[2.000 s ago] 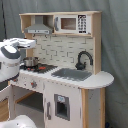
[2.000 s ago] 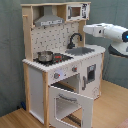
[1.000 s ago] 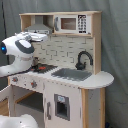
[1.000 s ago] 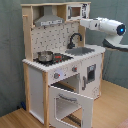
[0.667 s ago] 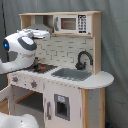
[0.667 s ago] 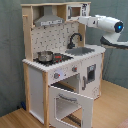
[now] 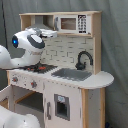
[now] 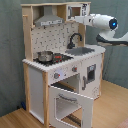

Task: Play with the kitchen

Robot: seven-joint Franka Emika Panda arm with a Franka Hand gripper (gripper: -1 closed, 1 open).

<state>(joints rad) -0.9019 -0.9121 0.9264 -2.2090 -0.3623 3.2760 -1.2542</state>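
Claw [image 8: 75, 18] at the kitchen's [image 8: 60, 70] microwave — opening hidden.

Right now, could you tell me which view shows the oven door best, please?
The second exterior view: the oven door hangs open at the kitchen's front, in plain sight. In the first exterior view the arm and the kitchen's corner hide most of that side, so only part of the oven door shows.

Painted white panels and pale bare-wood trim across the kitchen [image 8: 60, 75], matt throughout. Matt black faucet [image 7: 83, 58], dull grey sink [image 7: 72, 74] sunk in the surface. Shiny metal pot [image 8: 45, 56] on the hob. Grey, metal-look range hood [image 8: 49, 20]. Glossy white plastic shell on the arm [image 8: 102, 22]. Smooth wooden floor [image 8: 112, 107]; grey cloth backdrop [image 7: 115, 45] behind, softly creased.
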